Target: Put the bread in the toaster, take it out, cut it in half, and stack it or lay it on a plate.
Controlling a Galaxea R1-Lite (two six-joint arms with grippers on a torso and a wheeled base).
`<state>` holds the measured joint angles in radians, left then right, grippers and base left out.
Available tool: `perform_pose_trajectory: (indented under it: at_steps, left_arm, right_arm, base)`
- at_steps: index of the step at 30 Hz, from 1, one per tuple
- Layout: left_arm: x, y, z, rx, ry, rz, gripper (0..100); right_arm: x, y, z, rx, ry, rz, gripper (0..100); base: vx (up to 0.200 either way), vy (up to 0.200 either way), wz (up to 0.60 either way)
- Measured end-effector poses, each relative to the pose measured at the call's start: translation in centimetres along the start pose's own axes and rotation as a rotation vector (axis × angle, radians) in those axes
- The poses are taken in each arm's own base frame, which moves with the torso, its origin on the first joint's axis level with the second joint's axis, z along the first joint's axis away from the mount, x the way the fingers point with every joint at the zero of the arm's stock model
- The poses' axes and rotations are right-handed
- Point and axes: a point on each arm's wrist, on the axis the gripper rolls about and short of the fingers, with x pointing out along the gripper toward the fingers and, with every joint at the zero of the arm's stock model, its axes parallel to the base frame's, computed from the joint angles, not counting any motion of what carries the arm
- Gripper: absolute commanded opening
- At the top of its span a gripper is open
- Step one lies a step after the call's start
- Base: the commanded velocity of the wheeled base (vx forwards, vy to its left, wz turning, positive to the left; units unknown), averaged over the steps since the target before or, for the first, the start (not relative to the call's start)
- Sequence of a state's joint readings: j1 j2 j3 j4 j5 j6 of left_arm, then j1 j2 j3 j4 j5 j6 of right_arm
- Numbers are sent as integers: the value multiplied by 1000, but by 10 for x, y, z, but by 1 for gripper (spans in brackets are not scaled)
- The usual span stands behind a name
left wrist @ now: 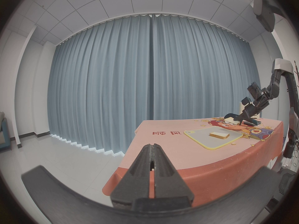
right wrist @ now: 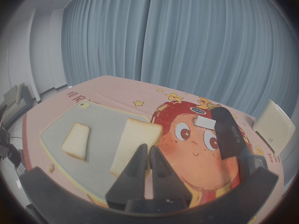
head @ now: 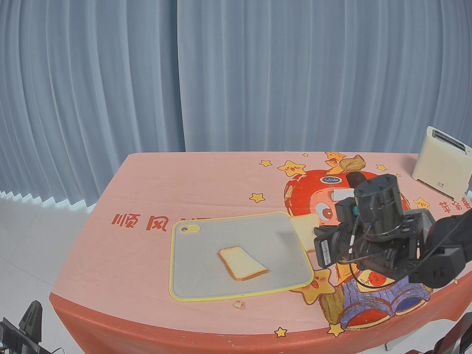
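A half slice of bread (head: 243, 263) (right wrist: 76, 140) lies flat on the grey cutting board (head: 196, 251) (right wrist: 56, 131). A second half slice (head: 305, 229) (right wrist: 137, 139) sits over the board's right rim, with my right gripper (head: 314, 238) (right wrist: 149, 151) shut on its near edge. The white toaster (head: 442, 163) (right wrist: 274, 125) stands at the table's back right corner. My left gripper (left wrist: 152, 151) is shut and holds nothing, low down off the table's left front corner; from there the board (left wrist: 199, 140) and the lying bread (left wrist: 219, 135) show far off.
A black knife-like tool (head: 355, 178) (right wrist: 229, 133) with a white piece (right wrist: 205, 122) lies on the tablecloth behind my right arm. A crumb (head: 239, 305) rests in front of the board. Curtains hang behind the table; the cloth's left half has red printed characters.
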<state>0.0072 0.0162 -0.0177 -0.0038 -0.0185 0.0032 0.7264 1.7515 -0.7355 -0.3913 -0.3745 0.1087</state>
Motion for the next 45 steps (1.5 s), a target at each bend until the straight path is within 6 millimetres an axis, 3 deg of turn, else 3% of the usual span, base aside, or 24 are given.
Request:
perform_pose_trajectory:
  at_steps: [12, 17, 26, 45]
  left_arm:
    - [0, 0, 0, 0, 0, 1, 0]
    - [0, 0, 0, 0, 0, 1, 0]
    - [0, 0, 0, 0, 0, 0, 0]
    - [0, 0, 0, 0, 0, 1, 0]
  right_arm:
    - [-66, -17, -34, 6, -36, -4, 0]
    - [-75, -29, -36, 25, -54, -38, 0]
    - [-89, -30, -37, 19, -93, -39, 0]
    - [-92, -32, -44, 16, -88, -39, 0]
  base:
    - [0, 0, 0]
    - [0, 0, 0]
    - [0, 0, 0]
    - [0, 0, 0]
